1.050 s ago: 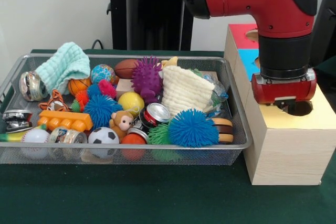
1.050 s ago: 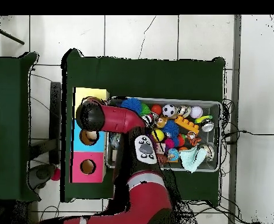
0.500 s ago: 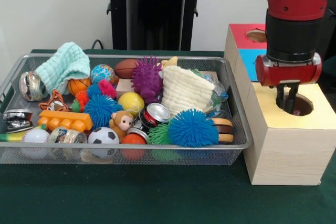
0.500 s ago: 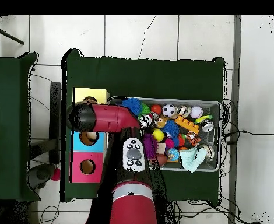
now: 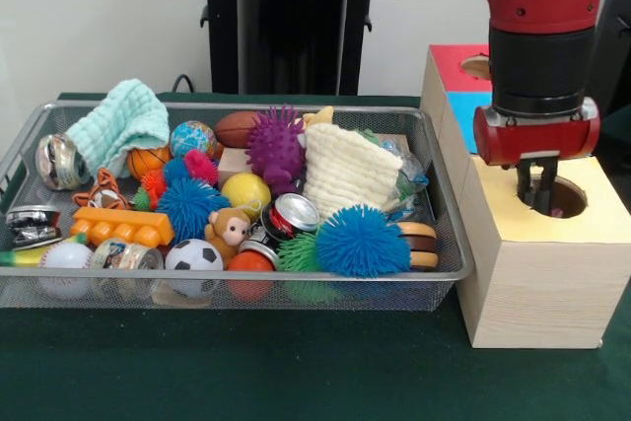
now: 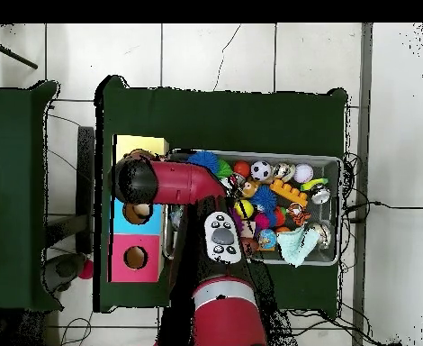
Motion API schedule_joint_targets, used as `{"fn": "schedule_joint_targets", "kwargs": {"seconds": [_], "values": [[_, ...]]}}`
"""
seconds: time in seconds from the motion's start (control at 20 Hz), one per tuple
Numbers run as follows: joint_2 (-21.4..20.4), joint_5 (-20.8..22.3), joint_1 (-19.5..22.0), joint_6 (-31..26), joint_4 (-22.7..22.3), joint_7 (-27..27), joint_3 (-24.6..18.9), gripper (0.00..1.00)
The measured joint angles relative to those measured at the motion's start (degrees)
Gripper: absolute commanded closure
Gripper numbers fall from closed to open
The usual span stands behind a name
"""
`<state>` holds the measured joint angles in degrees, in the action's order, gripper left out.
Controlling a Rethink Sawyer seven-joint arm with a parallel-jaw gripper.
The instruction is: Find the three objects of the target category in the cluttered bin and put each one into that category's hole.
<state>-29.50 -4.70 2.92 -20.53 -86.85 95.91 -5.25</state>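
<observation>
Green-clothed table (image 5: 296, 372): black gripper (image 5: 537, 189), nearly closed and apparently empty, hovers over yellow box's hole (image 5: 560, 198); next, the wire mesh bin (image 5: 449, 234).

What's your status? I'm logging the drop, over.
Hand above the yellow hole, looks empty, open or shut unclear. Wire bin full of toys. Nothing blocking the hole.

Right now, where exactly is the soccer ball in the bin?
In the front view, the soccer ball lies at the wire bin's near edge, left of middle, just below the small monkey toy and beside the clear jar.
</observation>
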Motion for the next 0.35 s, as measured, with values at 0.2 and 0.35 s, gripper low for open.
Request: {"fn": "schedule_joint_targets", "kwargs": {"seconds": [0.2,0.35], "values": [[0.3,2.2,0.0,1.4,0.0,0.0,-0.4,1.00],[0.0,3.5,0.0,1.6,-0.2,0.0,-0.6,1.00]]}}
